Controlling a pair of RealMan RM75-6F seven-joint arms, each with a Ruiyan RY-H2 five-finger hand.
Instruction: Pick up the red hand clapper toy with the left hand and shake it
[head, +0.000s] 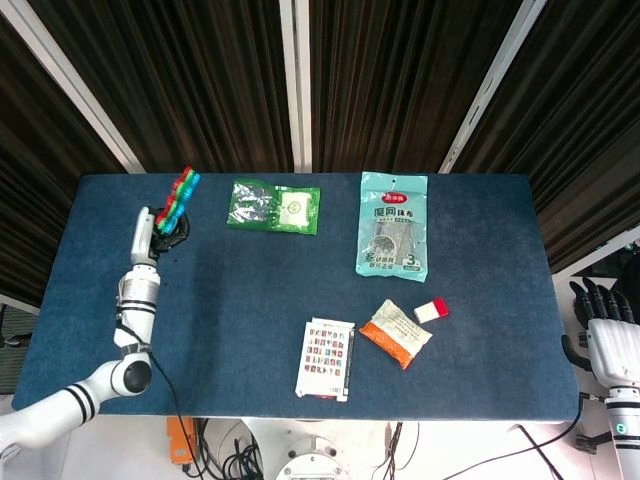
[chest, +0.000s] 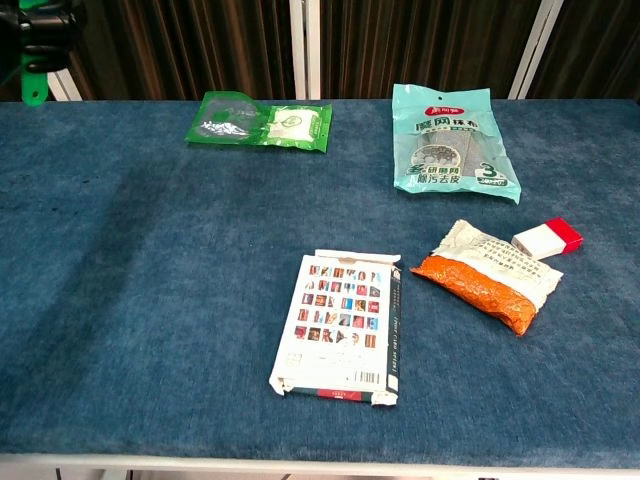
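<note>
The left robot hand (head: 150, 228) grips the red hand clapper toy (head: 178, 193) by its handle, lifted above the surface's (head: 220, 330) far left corner, just left of the green foil pouch (head: 274, 205). The toy's stacked red, green and blue palms stand edge-on above the robot hand, fanning up and to the right. To shake it well, the grip should stay firm on the handle while the wrist flicks briskly, well above the surface. The right robot hand (head: 608, 330) hangs off the right edge, fingers apart, holding nothing.
</note>
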